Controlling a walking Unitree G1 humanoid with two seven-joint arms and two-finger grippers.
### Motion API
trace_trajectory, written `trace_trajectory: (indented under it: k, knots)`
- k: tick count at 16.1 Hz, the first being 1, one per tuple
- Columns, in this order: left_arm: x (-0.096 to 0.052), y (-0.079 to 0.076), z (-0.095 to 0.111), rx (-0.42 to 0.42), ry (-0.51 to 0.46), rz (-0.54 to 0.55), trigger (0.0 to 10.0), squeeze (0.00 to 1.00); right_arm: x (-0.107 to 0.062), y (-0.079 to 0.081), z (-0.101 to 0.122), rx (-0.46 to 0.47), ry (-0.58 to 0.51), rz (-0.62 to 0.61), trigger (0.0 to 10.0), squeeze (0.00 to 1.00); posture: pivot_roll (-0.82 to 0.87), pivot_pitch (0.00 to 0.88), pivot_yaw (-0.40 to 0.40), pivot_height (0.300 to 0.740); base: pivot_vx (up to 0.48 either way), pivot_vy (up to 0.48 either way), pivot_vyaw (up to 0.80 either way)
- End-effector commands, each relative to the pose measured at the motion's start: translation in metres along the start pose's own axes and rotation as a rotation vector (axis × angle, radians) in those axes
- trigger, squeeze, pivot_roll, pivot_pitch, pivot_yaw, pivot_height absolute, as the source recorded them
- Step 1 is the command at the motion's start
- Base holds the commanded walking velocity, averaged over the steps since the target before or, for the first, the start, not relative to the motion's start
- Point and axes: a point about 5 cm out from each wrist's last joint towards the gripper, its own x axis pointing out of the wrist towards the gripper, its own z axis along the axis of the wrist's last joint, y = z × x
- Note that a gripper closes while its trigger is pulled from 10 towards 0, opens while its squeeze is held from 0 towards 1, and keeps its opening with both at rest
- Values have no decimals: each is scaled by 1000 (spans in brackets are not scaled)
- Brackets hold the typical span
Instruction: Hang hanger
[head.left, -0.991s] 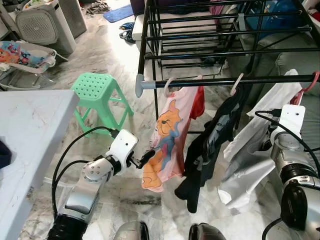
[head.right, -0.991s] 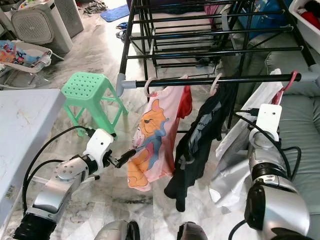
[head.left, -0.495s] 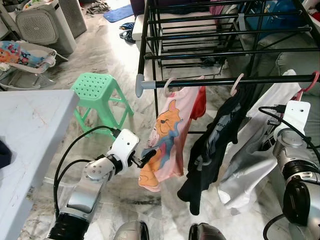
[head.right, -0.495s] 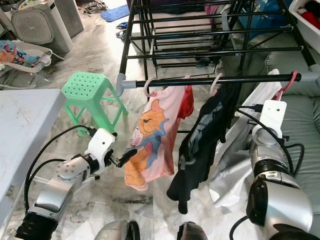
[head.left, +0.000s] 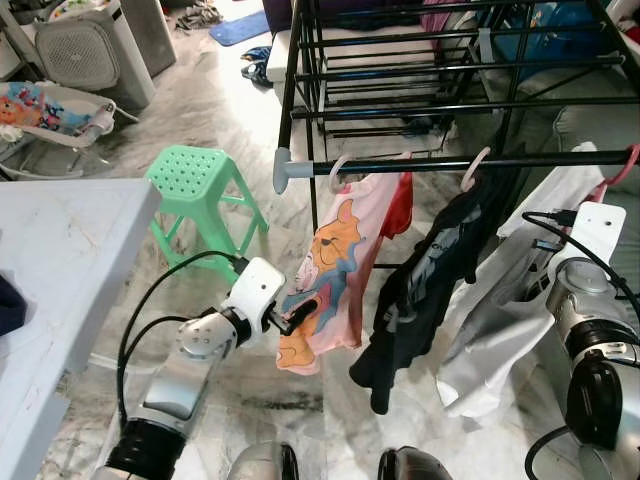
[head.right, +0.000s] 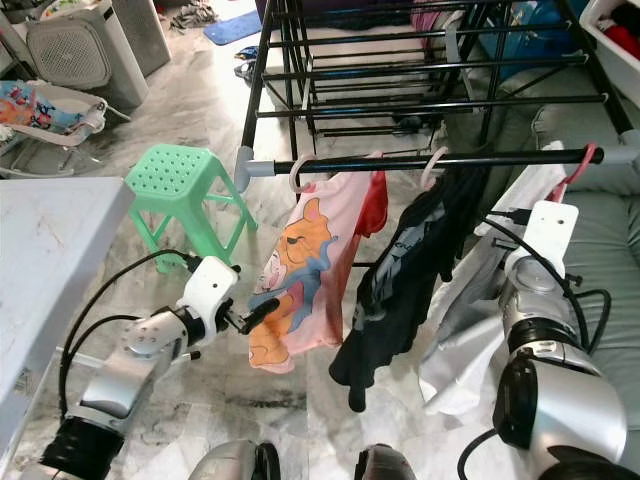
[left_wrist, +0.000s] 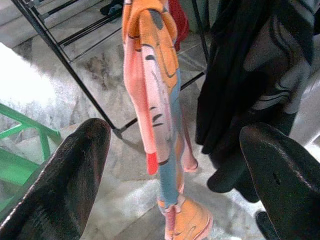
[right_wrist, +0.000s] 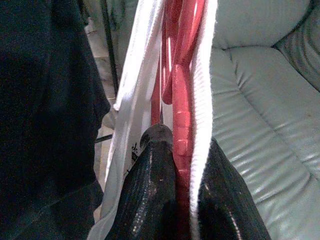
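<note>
My right gripper (right_wrist: 175, 150) is clamped on the red hanger (right_wrist: 181, 75), which sits between my fingers (right_wrist: 150, 190) inside the collar of the white shirt (head.left: 500, 340); its hook rests over the black rail (head.left: 470, 160). My left gripper (left_wrist: 170, 165) is spread wide, empty, facing the pink shirt (left_wrist: 157, 100).

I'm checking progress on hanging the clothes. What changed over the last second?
The left gripper shifted slightly near the pink shirt, its fingers open as before. The black garment's hem swung a little. The right gripper stays clamped on the red hanger, whose hook rests on the rail.
</note>
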Motion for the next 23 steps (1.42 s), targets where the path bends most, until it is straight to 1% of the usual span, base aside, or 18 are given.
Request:
trace_trajectory:
  k: [1, 3, 4, 5, 7, 8, 9, 10, 11, 12, 13, 15, 16, 17, 19, 20, 21, 23]
  knots:
    - [0, 0, -4, 20, 19, 4, 10000, 0, -1, 8, -1, -21, 0, 37, 0, 0, 27, 18, 98, 740, 0, 0, 0]
    - [3, 0, -6, 26, 16, 2, 10000, 0, -1, 10, 8, -60, -51, 62, 0, 0, 15, 0, 98, 740, 0, 0, 0]
    - [4, 3, -6, 38, 17, 33, 10000, 0, -2, 10, 7, -102, -76, 67, 0, 0, 7, 0, 94, 740, 0, 0, 0]
    - [5, 7, -6, 46, 13, 87, 10000, 0, -3, 9, 5, -126, -95, 67, 0, 0, 3, 0, 91, 740, 0, 0, 0]
    - [2, 16, -5, 31, -3, 177, 10000, 0, -10, 10, -3, -156, -160, 89, 0, 0, -2, 0, 89, 740, 0, 0, 0]
    - [-3, 23, -4, -6, -19, 231, 10000, 0, -20, 10, -7, -165, -233, 117, 2784, 0, -15, 0, 95, 740, 0, 0, 0]
    - [-5, 26, -3, -21, -35, 243, 10000, 0, -28, 7, -8, -148, -280, 106, 10000, 0, -15, 0, 95, 740, 0, 0, 0]
    - [-7, 28, -1, -28, -57, 260, 10000, 0, -40, 3, -9, -117, -324, 76, 10000, 0, -22, 0, 100, 740, 0, 0, 0]
    - [-7, 29, 1, -29, -64, 268, 10000, 0, -44, 3, -8, -102, -339, 62, 10000, 0, -25, 0, 104, 740, 0, 0, 0]
    - [-6, 33, 2, -51, -69, 290, 10000, 0, -57, 3, -8, -86, -395, 44, 10000, 0, -31, 0, 108, 740, 0, 0, 0]
    - [-5, 34, 4, -61, -76, 300, 10000, 0, -68, 5, -13, -80, -417, 24, 10000, 0, -36, 0, 109, 740, 0, 0, 0]
    - [-1, 31, 8, -63, -93, 295, 10000, 0, -84, 8, -29, -67, -369, 7, 10000, 0, -39, 0, 107, 740, 0, 0, 0]
    - [1, 28, 9, -56, -98, 283, 10000, 0, -98, 12, -41, -66, -322, 21, 10000, 0, -38, 0, 102, 740, 0, 0, 0]
    - [1, 28, 9, -57, -98, 283, 10000, 0, -105, 14, -47, -60, -292, 29, 10000, 0, -40, 0, 99, 740, 0, 0, 0]
    - [2, 28, 9, -66, -97, 290, 10000, 0, -113, 14, -60, -53, -220, 38, 10000, 0, -42, 0, 88, 740, 0, 0, 0]
    - [2, 28, 9, -59, -95, 298, 10000, 0, -114, 13, -62, -52, -203, 36, 10000, 0, -41, 0, 86, 740, 0, 0, 0]
    - [2, 28, 8, -43, -80, 307, 10000, 0, -112, 13, -62, -54, -201, 36, 10000, 0, -42, 0, 85, 740, 0, 0, 0]
    - [3, 28, 8, -54, -85, 300, 10000, 0, -111, 16, -55, -75, -210, 42, 10000, 0, -43, 0, 81, 740, -274, 0, 0]
